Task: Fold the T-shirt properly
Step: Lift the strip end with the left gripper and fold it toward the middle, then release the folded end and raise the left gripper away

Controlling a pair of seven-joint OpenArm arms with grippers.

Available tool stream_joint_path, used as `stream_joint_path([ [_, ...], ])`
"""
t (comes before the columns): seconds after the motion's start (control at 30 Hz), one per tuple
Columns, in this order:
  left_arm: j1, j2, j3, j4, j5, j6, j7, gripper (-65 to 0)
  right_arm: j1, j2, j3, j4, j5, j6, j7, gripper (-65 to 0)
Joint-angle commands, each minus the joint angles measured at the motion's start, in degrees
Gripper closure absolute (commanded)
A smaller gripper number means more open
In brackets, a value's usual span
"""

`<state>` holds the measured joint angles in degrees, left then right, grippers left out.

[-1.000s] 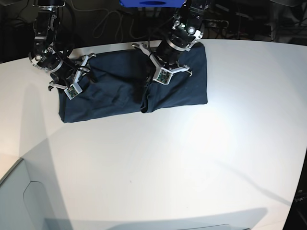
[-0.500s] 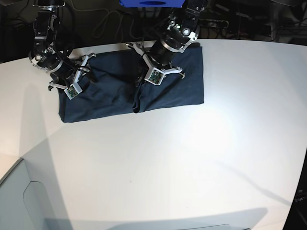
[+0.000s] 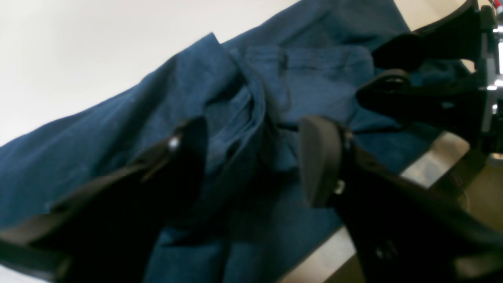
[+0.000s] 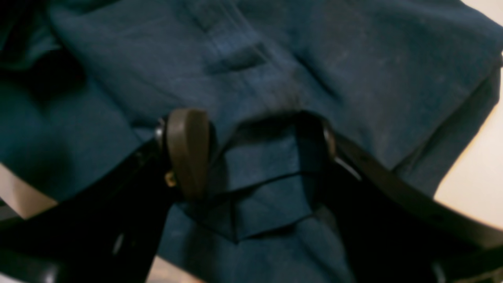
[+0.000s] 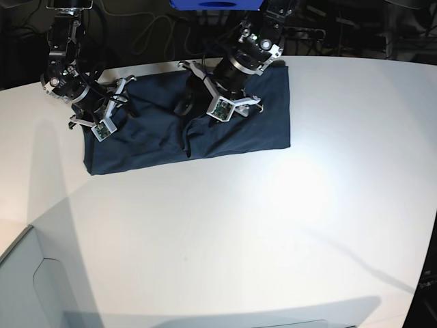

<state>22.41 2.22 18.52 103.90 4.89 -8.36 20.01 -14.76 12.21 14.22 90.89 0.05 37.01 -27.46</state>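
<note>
The left fingers [image 3: 255, 157] have just let go; the T-shirt [image 5: 266, 123] fold drops. The right fingers [image 4: 251, 153] stay spread, cloth between them.

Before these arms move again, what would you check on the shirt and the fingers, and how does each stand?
1. Left gripper free of cloth: ok. Its fingers stand apart, with nothing pinched between them.
2. Right gripper holding a fold: cannot tell. Its fingers stand apart on either side of a fold of cloth, but a pinch does not show.
3. T-shirt fully on the table: ok in the base view.
4. Cloth lying flat: not ok. A bunched ridge runs through the middle, beside the left gripper.
5. Front edge straight: not ok. It kinks at the ridge.
</note>
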Motion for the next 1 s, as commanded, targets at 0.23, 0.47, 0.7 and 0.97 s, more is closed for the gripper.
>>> stream_joint_path([
  [0.23, 2.5, 0.5, -5.5, 11.6, -0.7, -0.1, -1.6, -36.2, 0.4, 0.5, 0.3, 3.4, 0.3, 0.2, -0.2, -34.0],
  [0.47, 2.6, 0.5, -15.0, 8.5, -0.8, -0.5, -1.2, -36.2, 0.4, 0.3, 0.4, 6.5, 0.3, 0.2, -0.3, -34.1],
  [0.7, 2.9, 0.5, -12.1, 2.0, -0.8, -0.7, -1.2, -36.2, 0.5, 0.3, 0.4, 6.6, 0.3, 0.1, 0.0, -34.1],
  [0.97, 0.8, -4.5, 3.1, -4.6, -0.8, -0.3, -1.2, -36.2, 0.6, 0.5, 2.1, 6.8, 0.3, 0.1, 0.2, -34.1],
])
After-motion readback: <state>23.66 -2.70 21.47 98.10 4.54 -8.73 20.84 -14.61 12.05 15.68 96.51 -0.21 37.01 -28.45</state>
